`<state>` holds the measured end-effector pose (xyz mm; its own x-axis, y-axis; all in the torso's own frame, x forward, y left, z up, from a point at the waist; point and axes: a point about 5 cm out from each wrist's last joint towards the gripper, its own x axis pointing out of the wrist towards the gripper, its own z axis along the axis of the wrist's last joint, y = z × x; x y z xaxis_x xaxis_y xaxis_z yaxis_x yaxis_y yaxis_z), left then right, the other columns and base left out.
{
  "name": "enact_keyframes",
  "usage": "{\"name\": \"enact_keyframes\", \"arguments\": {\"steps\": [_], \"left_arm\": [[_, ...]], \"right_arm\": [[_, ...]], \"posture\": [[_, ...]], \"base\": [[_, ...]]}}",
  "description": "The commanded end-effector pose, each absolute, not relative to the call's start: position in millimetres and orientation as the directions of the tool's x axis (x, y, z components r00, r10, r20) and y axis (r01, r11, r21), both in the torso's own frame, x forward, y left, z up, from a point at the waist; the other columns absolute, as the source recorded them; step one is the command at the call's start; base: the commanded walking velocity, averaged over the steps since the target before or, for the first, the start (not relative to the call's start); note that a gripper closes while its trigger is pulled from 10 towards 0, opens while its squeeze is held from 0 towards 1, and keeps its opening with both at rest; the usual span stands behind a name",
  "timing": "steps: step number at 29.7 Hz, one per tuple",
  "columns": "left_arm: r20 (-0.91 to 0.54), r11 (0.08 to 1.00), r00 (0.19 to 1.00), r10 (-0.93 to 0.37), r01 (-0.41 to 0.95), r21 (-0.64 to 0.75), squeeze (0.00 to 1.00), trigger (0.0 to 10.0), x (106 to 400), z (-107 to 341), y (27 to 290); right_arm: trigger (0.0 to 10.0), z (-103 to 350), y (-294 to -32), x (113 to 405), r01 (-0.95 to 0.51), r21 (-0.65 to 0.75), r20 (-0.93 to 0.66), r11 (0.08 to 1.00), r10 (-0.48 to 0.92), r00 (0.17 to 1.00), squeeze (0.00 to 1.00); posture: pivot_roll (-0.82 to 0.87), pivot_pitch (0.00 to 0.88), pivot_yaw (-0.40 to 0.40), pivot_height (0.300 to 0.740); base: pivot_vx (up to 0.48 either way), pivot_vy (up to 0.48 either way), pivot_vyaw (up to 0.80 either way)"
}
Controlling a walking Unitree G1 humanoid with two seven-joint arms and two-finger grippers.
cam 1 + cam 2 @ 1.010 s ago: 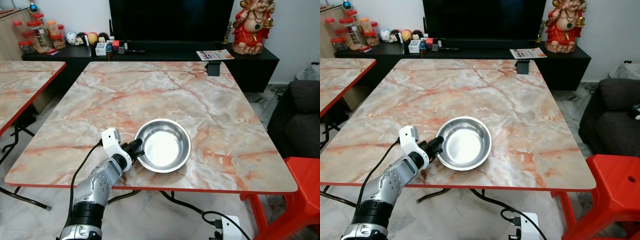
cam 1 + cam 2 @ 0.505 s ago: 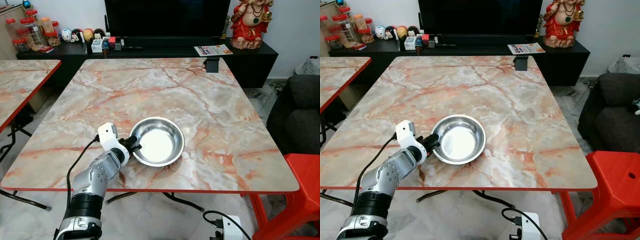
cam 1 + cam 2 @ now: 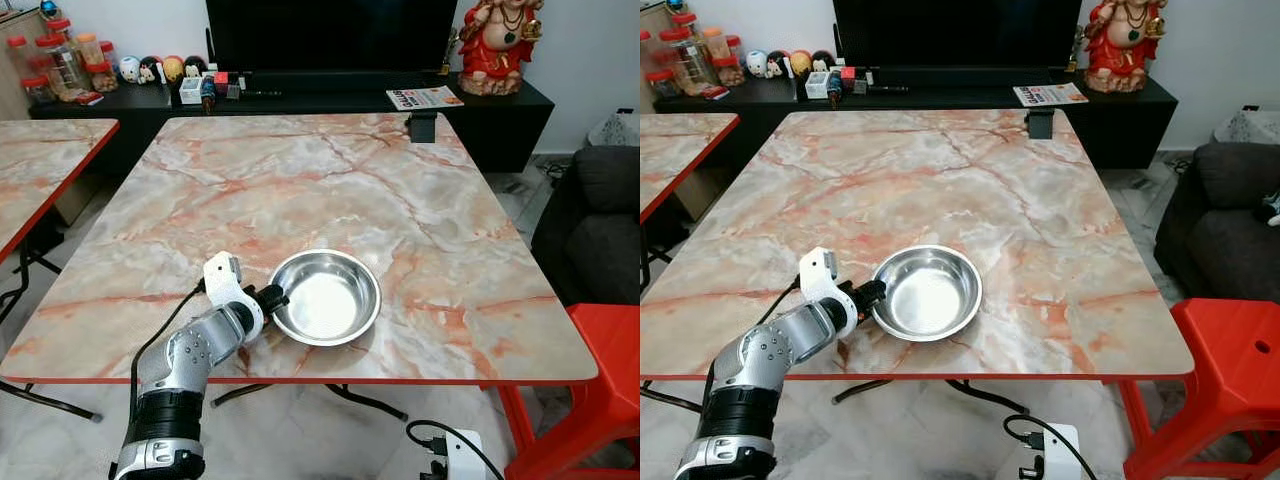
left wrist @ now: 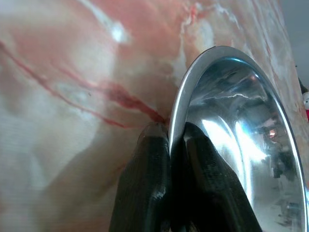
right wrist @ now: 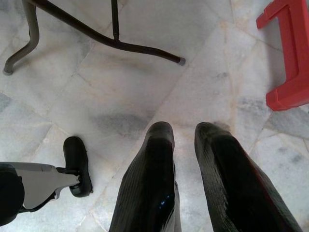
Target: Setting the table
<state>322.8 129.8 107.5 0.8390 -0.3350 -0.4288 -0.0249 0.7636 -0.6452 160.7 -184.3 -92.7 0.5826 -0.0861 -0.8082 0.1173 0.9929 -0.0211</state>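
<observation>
Bowl (image 3: 325,296) rim between left gripper (image 4: 170,140) fingers

A round, shiny steel bowl (image 3: 325,297) sits upright and empty on the marble table (image 3: 330,190), toward the 6 o'clock edge, slightly toward 5. Its rim at 9 o'clock is pinched between the left gripper's (image 3: 276,298) black fingers (image 4: 147,179), one inside, one outside.

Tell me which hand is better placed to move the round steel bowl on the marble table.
The left hand: its fingers pinch the rim of the round steel bowl. The right hand hangs over the floor, holding nothing.
</observation>
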Motion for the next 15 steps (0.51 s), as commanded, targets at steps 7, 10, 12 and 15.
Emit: {"name": "enact_keyframes", "arguments": {"steps": [7, 10, 12, 15], "left_arm": [[-0.449, 0.769, 0.831, -0.33, -0.04, -0.638, 0.0, 10.0, 321.0, 111.1, 130.4], [-0.457, 0.776, 0.83, -0.32, -0.047, -0.629, 0.0, 10.0, 320.5, 111.3, 131.1], [-0.461, 0.782, 0.83, -0.315, -0.048, -0.621, 0.52, 10.0, 320.1, 111.2, 131.6], [-0.461, 0.782, 0.83, -0.315, -0.048, -0.621, 0.84, 10.0, 319.9, 111.3, 131.7]], "right_arm": [[10.0, -91.8, -187.3, 162.0, 0.136, -0.023, -0.806, 0.99, -0.099, 0.583, 0.0], [10.0, -91.9, -187.4, 161.7, 0.135, -0.024, -0.807, 0.991, -0.099, 0.583, 0.0], [10.0, -92.1, -187.6, 161.4, 0.134, -0.024, -0.808, 0.991, -0.098, 0.581, 0.0], [10.0, -92.4, -187.8, 160.7, 0.133, -0.025, -0.81, 0.991, -0.098, 0.578, 0.0]], "posture": [[0.0, 0.0, 0.022, 0.74], [0.0, 0.0, 0.02, 0.74], [0.0, 0.0, 0.018, 0.74], [0.0, 0.0, 0.018, 0.74]], "base": [[0.0, 0.0, 0.0], [0.0, 0.0, 0.0], [0.0, 0.0, 0.0], [0.0, 0.0, 0.0]]}}
